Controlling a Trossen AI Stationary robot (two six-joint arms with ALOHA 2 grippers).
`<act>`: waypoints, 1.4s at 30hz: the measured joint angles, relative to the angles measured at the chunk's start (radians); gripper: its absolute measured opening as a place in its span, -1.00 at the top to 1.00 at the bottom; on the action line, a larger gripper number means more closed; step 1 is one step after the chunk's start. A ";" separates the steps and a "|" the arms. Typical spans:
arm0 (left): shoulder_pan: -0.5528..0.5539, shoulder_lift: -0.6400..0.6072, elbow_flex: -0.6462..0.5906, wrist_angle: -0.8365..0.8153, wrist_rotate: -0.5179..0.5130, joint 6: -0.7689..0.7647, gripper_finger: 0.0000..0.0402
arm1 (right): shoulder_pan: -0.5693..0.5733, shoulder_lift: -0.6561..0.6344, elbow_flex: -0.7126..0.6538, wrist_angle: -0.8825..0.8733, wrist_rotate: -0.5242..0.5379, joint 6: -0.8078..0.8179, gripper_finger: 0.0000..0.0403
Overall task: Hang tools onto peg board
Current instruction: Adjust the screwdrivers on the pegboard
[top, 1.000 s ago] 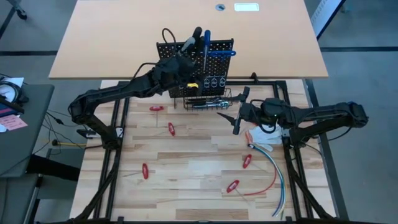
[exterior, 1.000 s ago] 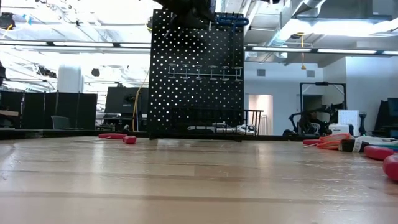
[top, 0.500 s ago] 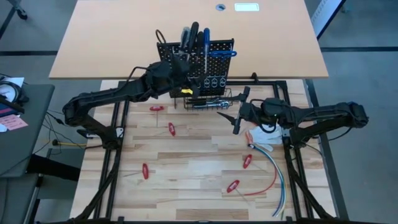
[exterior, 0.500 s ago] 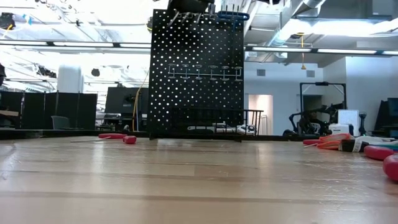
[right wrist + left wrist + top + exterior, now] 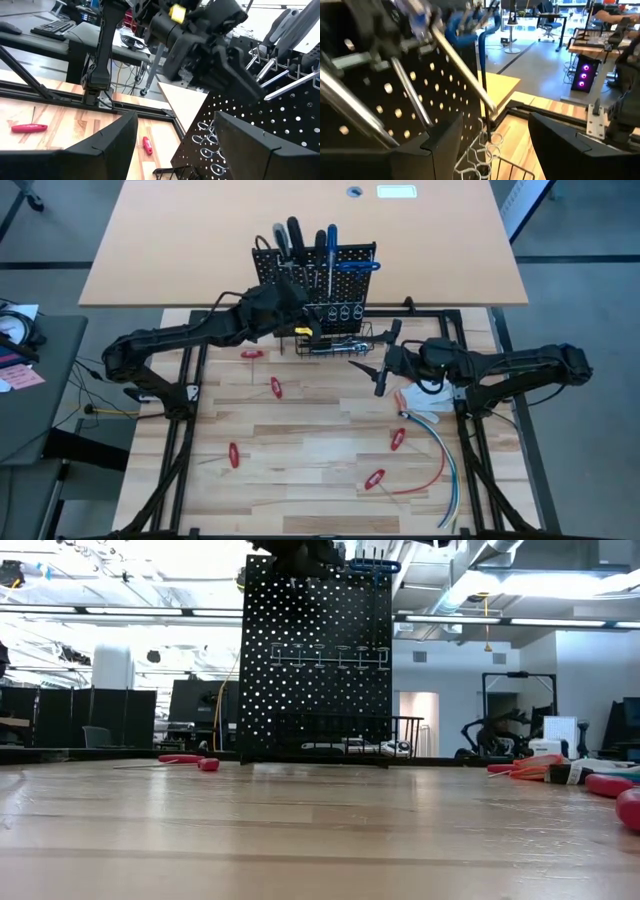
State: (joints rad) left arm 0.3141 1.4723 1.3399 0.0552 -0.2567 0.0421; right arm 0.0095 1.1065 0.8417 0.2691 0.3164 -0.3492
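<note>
The left gripper point(image 5: 288, 308) sits against the peg board point(image 5: 345, 290), jaws apart and empty. Screwdrivers point(image 5: 297, 237) hang on top; red tools point(image 5: 275, 387) lie in front. The right gripper point(image 5: 383, 363) waits beside the board, jaws wide.

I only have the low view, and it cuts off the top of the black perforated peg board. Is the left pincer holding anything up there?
Observer: No. The left pincer is open and empty, facing the peg board.
Operator: Where's the right pincer?
Observer: The right pincer is open, above the wooden table, by the right end of the black wire basket.
Operator: What's hung already?
Observer: Black-handled screwdrivers and a blue-handled screwdriver stand along the top rail.
</note>
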 joint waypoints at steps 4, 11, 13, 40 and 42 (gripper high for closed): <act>-0.007 -0.001 -0.006 -0.025 -0.030 0.028 -0.11 | 0.000 0.000 0.000 -0.005 0.000 0.000 -0.34; -0.101 -0.001 -0.006 -0.049 -0.058 0.112 -0.11 | -0.016 0.014 0.000 -0.013 0.000 0.000 -0.34; -0.123 -0.002 -0.005 -0.080 -0.069 0.116 -0.11 | -0.020 0.025 -0.001 -0.029 0.000 -0.005 -0.34; -0.112 -0.544 -0.567 -0.055 -0.210 0.121 0.35 | -0.170 0.323 0.222 0.125 -0.133 -0.099 -0.11; -0.100 -0.576 -0.574 -0.040 -0.213 0.119 0.36 | -0.205 0.322 0.301 0.053 -0.133 -0.112 0.07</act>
State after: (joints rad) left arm 0.2138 0.8963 0.7656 0.0154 -0.4699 0.1612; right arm -0.1953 1.4284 1.1432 0.3223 0.1837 -0.4614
